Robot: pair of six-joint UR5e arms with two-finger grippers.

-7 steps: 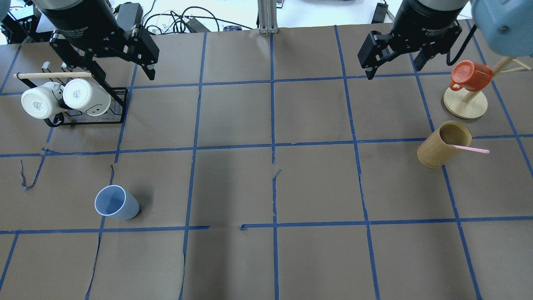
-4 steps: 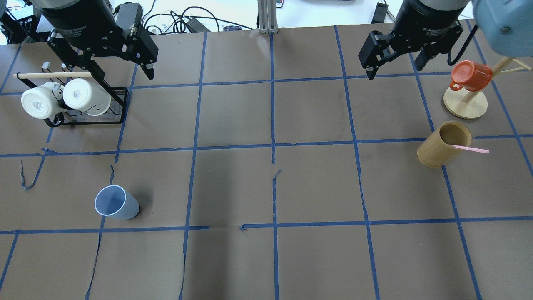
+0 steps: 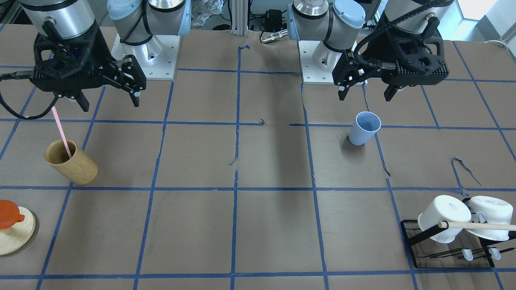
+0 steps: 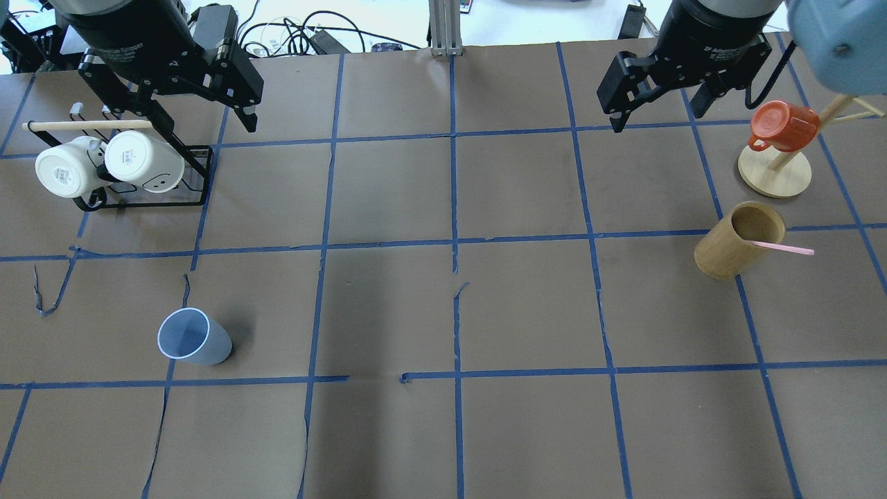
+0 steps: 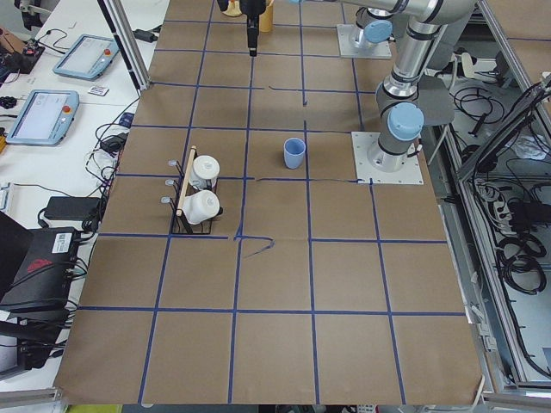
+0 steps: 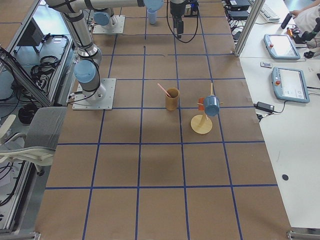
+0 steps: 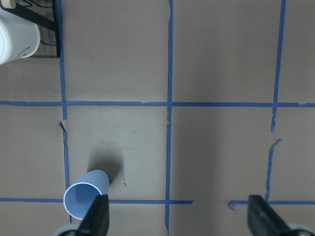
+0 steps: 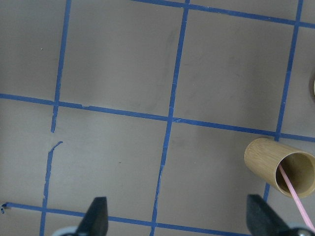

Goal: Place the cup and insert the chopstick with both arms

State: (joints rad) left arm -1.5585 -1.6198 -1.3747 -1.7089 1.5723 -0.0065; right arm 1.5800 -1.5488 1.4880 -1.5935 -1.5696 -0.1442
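Observation:
The light blue cup (image 4: 194, 337) stands upright on the table's left half, also in the front view (image 3: 364, 129) and the left wrist view (image 7: 86, 199). The pink chopstick (image 4: 783, 248) leans inside a tan wooden cup (image 4: 738, 240) on the right, also in the right wrist view (image 8: 293, 191). My left gripper (image 4: 208, 125) is open and empty, high above the table and far from the blue cup. My right gripper (image 4: 655, 118) is open and empty, high up and back from the wooden cup.
A black rack (image 4: 145, 201) with two white mugs (image 4: 142, 161) and a wooden rod stands at the far left. A wooden mug tree (image 4: 774, 173) with a red mug (image 4: 783, 126) stands at the far right, just beyond the wooden cup.
Both grippers have shifted only very slightly. The cup, the chopstick and the wooden cup have not moved.

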